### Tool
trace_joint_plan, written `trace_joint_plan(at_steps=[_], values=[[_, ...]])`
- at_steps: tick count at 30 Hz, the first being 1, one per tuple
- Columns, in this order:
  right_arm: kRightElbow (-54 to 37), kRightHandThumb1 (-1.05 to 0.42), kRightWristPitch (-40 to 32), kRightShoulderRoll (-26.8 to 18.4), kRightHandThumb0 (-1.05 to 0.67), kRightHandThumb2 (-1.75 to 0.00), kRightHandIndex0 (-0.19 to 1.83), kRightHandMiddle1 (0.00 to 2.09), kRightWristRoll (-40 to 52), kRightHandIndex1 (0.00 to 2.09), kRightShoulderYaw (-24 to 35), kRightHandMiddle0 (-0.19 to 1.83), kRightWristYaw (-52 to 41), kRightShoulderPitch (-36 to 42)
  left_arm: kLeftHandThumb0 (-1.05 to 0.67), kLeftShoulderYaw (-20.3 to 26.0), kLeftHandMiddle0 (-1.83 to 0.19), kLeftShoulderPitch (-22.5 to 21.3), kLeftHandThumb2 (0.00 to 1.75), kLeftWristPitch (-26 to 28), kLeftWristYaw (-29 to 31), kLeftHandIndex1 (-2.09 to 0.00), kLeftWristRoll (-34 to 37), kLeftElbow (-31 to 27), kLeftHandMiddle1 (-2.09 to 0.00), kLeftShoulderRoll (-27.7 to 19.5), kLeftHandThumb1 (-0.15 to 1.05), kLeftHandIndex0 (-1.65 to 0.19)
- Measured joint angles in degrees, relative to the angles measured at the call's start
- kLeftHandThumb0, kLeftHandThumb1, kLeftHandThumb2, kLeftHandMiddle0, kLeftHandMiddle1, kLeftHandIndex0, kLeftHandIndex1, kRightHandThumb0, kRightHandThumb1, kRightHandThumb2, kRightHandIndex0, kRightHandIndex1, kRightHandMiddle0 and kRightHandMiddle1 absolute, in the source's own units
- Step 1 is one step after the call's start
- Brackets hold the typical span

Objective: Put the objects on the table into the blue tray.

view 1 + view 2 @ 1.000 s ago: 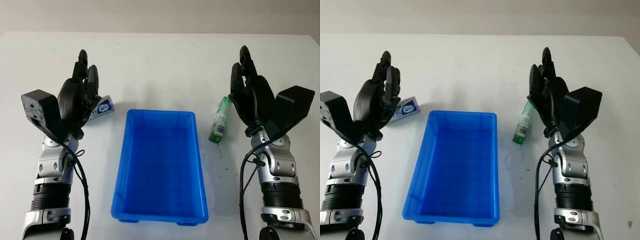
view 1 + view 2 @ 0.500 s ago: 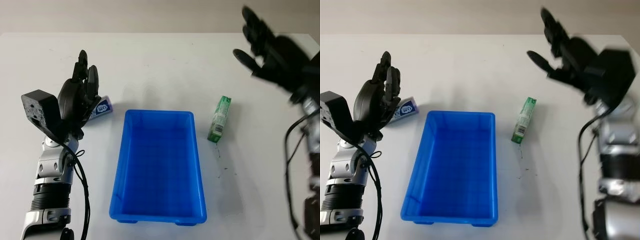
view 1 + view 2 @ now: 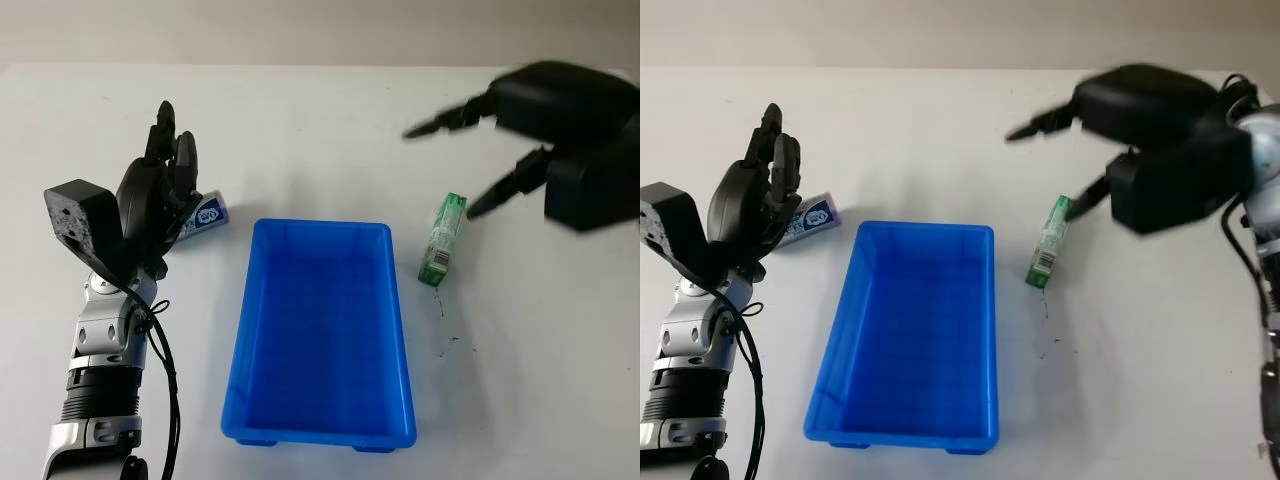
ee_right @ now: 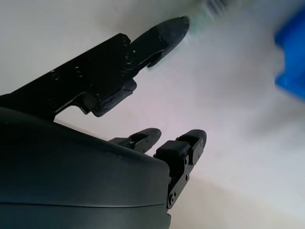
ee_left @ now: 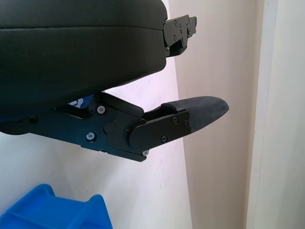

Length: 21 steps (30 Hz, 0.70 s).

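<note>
The blue tray [image 3: 320, 227] stands empty in the middle of the white table. To its right lies a green carton [image 3: 441, 240], long side pointing away from me. At the tray's far left corner lies a white and blue tube [image 3: 207, 212], partly hidden by my left hand [image 3: 166, 150], which stands upright and open beside it. My right hand [image 3: 448, 168] is open and raised, reaching in from the right, with its fingers [image 3: 500, 188] over and just beyond the carton. The right wrist view shows the carton [image 4: 209, 8] past a fingertip.
The table's far edge meets a beige wall [image 3: 320, 30]. A few dark specks [image 3: 445, 345] mark the table to the right of the tray. A corner of the tray [image 5: 57, 212] is seen in the left wrist view.
My right hand has swung up from beside the carton, out to the far right, then leftward and lower over the carton. The left hand, tube, carton and tray have stayed put.
</note>
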<state>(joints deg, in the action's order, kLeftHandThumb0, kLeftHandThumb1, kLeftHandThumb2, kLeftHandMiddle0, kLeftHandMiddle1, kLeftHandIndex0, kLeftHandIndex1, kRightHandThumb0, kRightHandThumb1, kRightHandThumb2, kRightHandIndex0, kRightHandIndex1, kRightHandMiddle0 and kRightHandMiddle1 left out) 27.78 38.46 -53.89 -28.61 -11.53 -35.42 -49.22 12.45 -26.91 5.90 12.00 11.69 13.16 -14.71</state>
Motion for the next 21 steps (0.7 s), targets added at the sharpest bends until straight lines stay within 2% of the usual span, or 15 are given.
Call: trace_joint_plan(at_steps=[4,12,14,16,17,18,19,20,21], values=[[2.61,-0.76,4.84,-0.3,-0.29,-0.07,0.39,0.03,-4.48,0.03,-2.48,0.41,2.96,1.73,-0.74,0.0,0.19,-0.01,0.66,0.65,0.12,0.0,0.02,0.0,0.0,-0.03,1.05,0.19],[4.77,-0.84,7.75,-0.28,-0.23,-0.07,0.4,0.05,-7.3,0.04,-4.69,0.41,6.66,5.44,-0.73,0.0,0.19,-0.07,0.65,0.9,0.54,0.0,0.12,0.0,0.0,-0.12,1.05,0.19],[7.05,-0.87,9.91,0.22,-0.22,-0.08,0.43,0.07,-8.99,0.06,-5.42,0.45,11.17,6.65,-0.74,0.0,0.19,-0.12,0.65,0.9,0.65,0.0,0.12,0.02,0.0,-0.21,1.05,0.19],[10.09,-0.94,11.54,1.58,-0.24,-0.07,0.5,0.15,-12.99,0.12,-6.35,0.5,20.4,7.52,-0.74,-0.03,0.19,-0.16,0.65,0.89,0.74,0.0,0.1,0.1,0.0,-0.36,1.05,0.19],[11.82,-0.96,11.95,2.41,-0.26,-0.06,0.47,0.44,-15.25,0.24,-6.93,0.39,25.54,7.88,-0.74,-0.17,0.19,-0.17,0.65,0.88,0.77,0.0,0.09,0.11,0.0,-0.36,1.05,0.19],[13.73,-0.98,12.09,3.21,-0.3,-0.06,0.29,0.99,-17.92,0.75,-8.04,0.15,31.15,8.14,-0.73,-0.29,0.19,-0.17,0.65,0.88,0.81,0.0,0.08,0.13,0.0,-0.36,1.05,0.19],[15.39,-1.0,12.12,3.82,-0.34,-0.06,0.11,1.28,-20.75,1.19,-9.3,0.04,36.6,8.33,-0.73,-0.38,0.19,-0.17,0.65,0.89,0.89,0.0,0.09,0.13,0.0,-0.36,1.05,0.19],[16.86,-1.01,12.12,4.16,-0.37,-0.06,0.06,1.48,-23.79,1.51,-10.72,0.02,42.32,8.3,-0.73,-0.37,0.19,-0.17,0.64,0.91,0.96,0.0,0.12,0.13,0.0,-0.36,1.05,0.19],[18.42,-1.02,12.09,4.52,-0.4,-0.06,0.03,1.63,-26.86,1.74,-12.35,0.02,48.06,8.14,-0.73,-0.38,0.19,-0.17,0.64,0.94,1.12,0.0,0.18,0.12,0.0,-0.36,1.05,0.19]])
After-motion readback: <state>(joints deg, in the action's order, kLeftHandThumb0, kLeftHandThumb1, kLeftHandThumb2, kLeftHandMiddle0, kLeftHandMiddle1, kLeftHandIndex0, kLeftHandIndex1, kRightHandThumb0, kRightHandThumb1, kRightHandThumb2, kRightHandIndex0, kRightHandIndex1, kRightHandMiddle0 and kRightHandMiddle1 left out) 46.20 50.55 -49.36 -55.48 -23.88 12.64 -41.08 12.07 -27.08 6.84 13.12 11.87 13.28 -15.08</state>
